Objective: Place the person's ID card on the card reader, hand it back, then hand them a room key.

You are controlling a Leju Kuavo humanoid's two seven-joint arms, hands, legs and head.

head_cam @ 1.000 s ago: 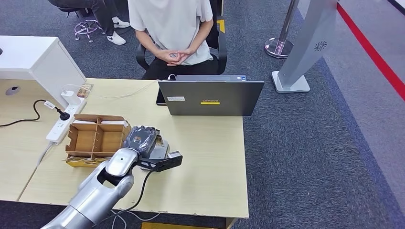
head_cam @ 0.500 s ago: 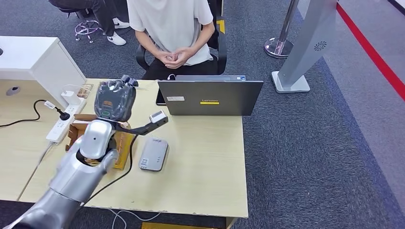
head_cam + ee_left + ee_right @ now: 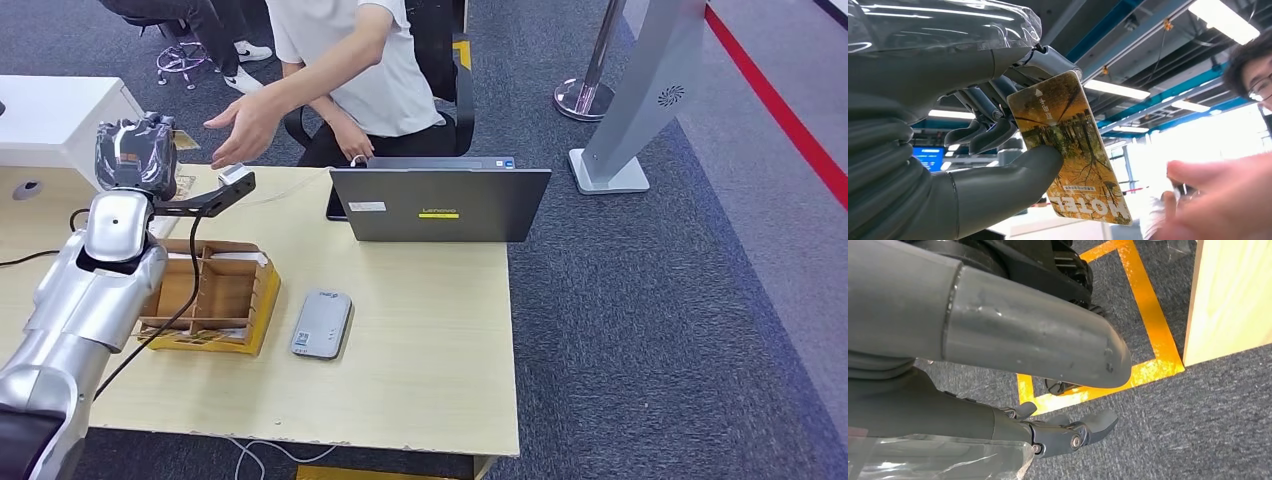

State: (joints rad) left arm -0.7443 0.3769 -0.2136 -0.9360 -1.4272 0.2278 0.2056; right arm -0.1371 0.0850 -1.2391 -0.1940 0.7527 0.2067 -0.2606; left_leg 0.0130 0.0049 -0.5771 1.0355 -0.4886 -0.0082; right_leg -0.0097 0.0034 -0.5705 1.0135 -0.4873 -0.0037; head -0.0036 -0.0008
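My left hand (image 3: pixel 135 155) is raised above the table's far left corner. It pinches a yellow hotel room key card (image 3: pixel 1068 150) between thumb and fingers; the card's edge (image 3: pixel 184 140) peeks out beside the hand. The seated person (image 3: pixel 360 60) stretches an open hand (image 3: pixel 240 125) toward the card, close to it but apart (image 3: pixel 1218 200). The grey card reader (image 3: pixel 322 323) lies on the table with nothing on it. My right hand (image 3: pixel 1063 432) hangs beside the table over the carpet, fingers loosely apart and holding nothing.
A partitioned cardboard box (image 3: pixel 205 295) stands left of the reader under my left arm. A grey laptop (image 3: pixel 440 205) stands at the far edge. A power strip (image 3: pixel 130 260) with cables lies at the left. A white cabinet (image 3: pixel 60 115) adjoins the table.
My left arm has lifted from over the reader and box up and away toward the person, carrying the card. The person unclasped their hands and reached one out to it.
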